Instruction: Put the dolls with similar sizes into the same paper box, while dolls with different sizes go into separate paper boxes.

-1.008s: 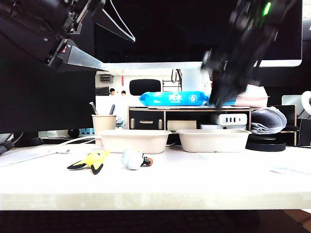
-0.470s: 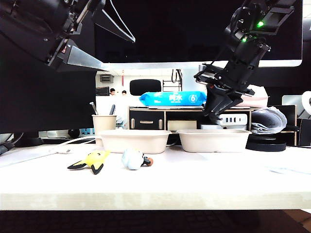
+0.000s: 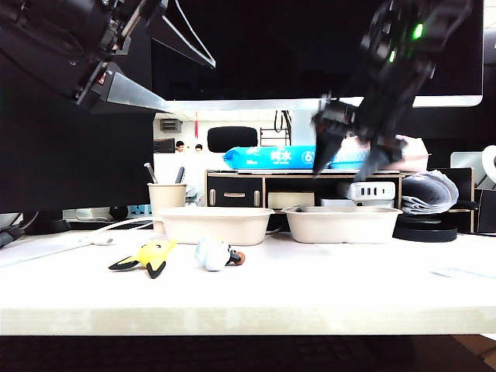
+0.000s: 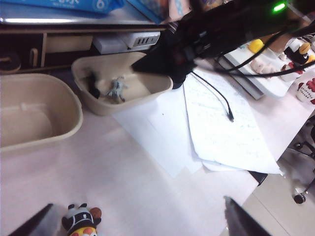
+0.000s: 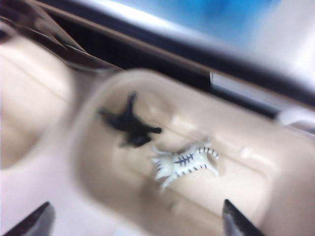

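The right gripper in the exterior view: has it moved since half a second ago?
Yes. The right gripper now sits about as high above the right paper box as before, but with its jaws spread open.

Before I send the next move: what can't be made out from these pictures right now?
- Exterior view: contents of both paper boxes, hidden by their walls.
- Exterior view: right gripper above the right box, smeared by motion.
- Left wrist view: penguin-like doll, cut off by the edge.
- Right wrist view: dark doll and striped doll in the box; details blurred.
- Left gripper: only fingertips show in the left wrist view.
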